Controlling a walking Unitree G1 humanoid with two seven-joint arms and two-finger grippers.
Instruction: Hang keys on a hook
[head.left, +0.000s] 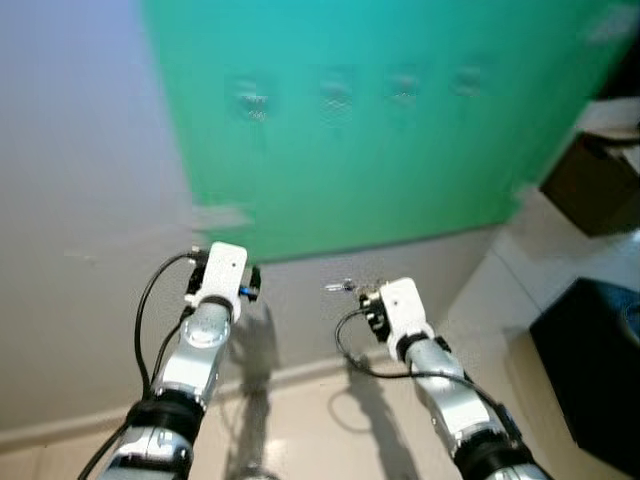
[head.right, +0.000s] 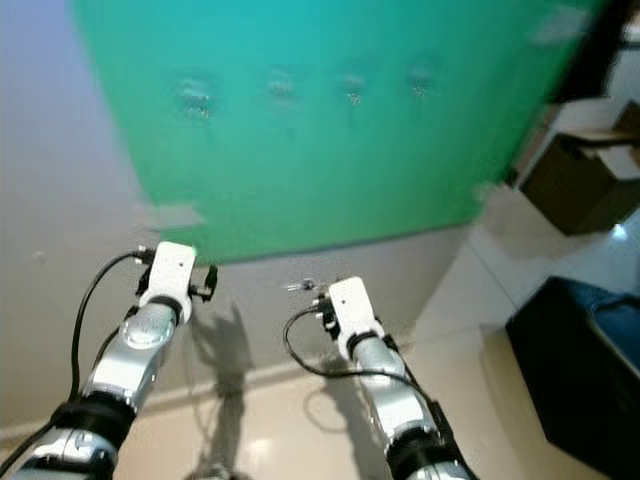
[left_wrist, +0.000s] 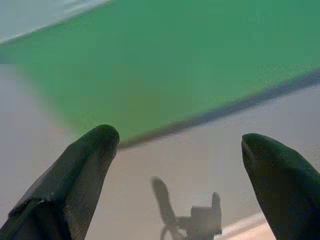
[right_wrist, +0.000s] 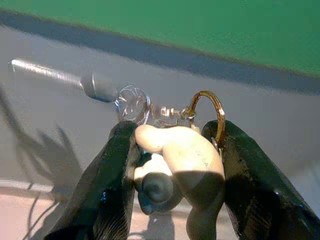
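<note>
From my head, both my arms reach forward toward the grey wall below a green board (head.left: 380, 130) carrying a blurred row of hooks (head.left: 336, 95), with dark boxes (head.left: 592, 185) far right. My left gripper (left_wrist: 180, 150) shows its fingers spread wide with nothing between them. My right gripper (right_wrist: 172, 150) is clamped on the keys (right_wrist: 170, 145): a cream fob, gold ring and silver key pointing left.

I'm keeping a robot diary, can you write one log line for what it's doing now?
right gripper: shut on keys, ring forward | left gripper: open, holding nothing | hooks: high on green board, not reached | view: blurred
</note>
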